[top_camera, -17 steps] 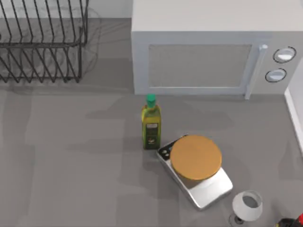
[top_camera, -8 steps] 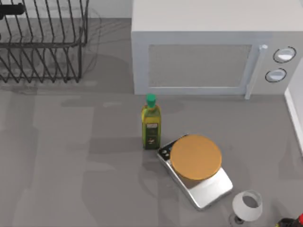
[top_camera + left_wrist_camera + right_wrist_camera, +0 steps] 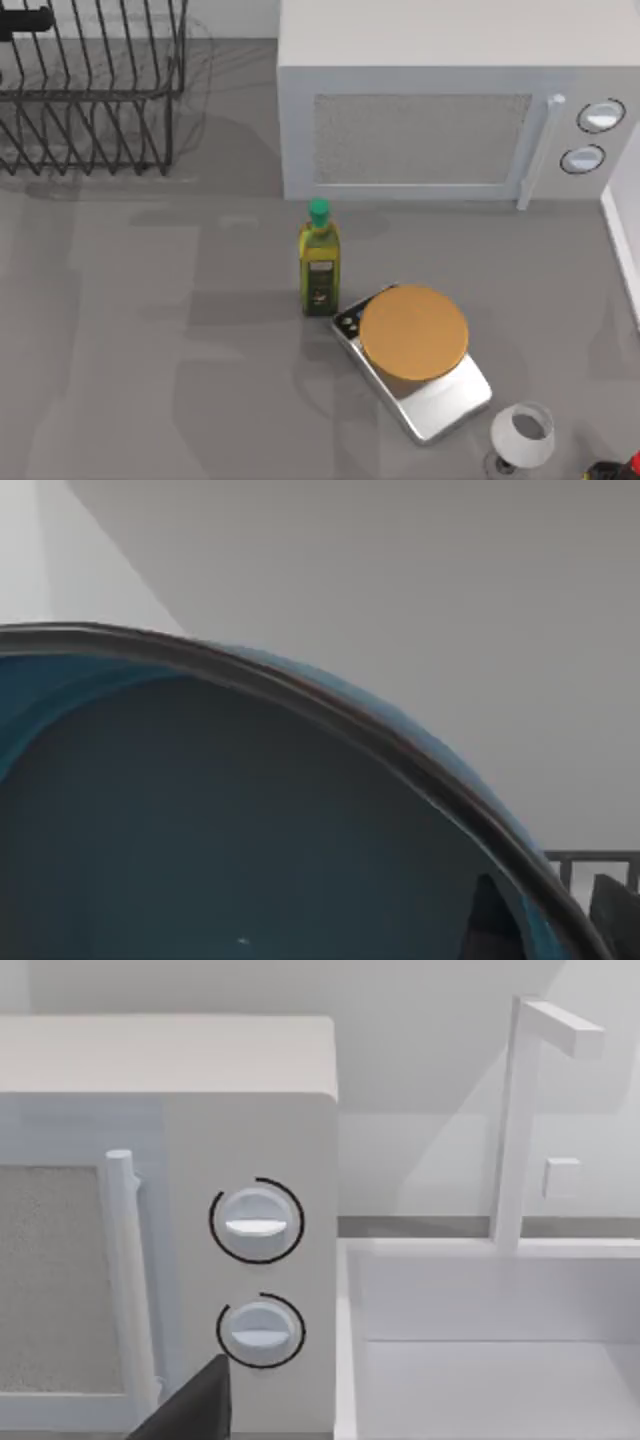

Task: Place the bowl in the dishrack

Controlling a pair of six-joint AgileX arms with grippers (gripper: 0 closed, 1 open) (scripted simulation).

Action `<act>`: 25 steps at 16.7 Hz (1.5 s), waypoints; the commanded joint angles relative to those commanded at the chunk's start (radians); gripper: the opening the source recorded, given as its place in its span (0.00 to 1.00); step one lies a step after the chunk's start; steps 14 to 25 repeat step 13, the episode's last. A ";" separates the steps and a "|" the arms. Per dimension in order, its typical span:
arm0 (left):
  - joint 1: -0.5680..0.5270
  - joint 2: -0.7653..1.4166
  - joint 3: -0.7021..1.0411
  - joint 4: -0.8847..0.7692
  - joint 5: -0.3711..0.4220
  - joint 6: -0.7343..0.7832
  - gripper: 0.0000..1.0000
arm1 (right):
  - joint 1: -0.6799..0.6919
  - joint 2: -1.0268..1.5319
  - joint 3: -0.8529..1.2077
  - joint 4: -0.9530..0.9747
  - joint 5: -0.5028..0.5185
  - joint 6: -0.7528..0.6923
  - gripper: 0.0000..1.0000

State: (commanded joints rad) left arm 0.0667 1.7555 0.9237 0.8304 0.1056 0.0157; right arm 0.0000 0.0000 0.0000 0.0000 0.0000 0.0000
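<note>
The bowl (image 3: 230,820) looms close in the left wrist view, blue inside with a thin reddish-brown rim. My left gripper (image 3: 550,920) is shut on that rim, one dark finger (image 3: 490,920) inside the bowl and the other outside. The black wire dishrack (image 3: 100,95) stands at the table's far left corner. A black part of my left arm (image 3: 25,20) reaches in over it from the left edge. My right gripper (image 3: 190,1410) shows as a dark tip in front of the microwave's knobs.
A big grey microwave (image 3: 430,130) fills the back right. A green-capped oil bottle (image 3: 319,262), an orange-topped silver scale (image 3: 415,335) and a white wine glass (image 3: 522,435) stand in front of it. A white basin wall (image 3: 625,220) runs along the right edge.
A black part of my left arm came in over the dishrack's far left side between one second and half a second ago. It has hardly moved since.
</note>
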 joint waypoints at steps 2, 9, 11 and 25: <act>0.000 0.000 0.000 0.000 0.000 0.000 0.60 | 0.000 0.000 0.000 0.000 0.000 0.000 1.00; 0.000 0.000 0.000 0.000 0.000 0.000 1.00 | 0.000 0.000 0.000 0.000 0.000 0.000 1.00; 0.000 0.000 0.000 0.000 0.000 0.000 1.00 | 0.000 0.000 0.000 0.000 0.000 0.000 1.00; 0.000 0.000 0.000 0.000 0.000 0.000 1.00 | 0.000 0.000 0.000 0.000 0.000 0.000 1.00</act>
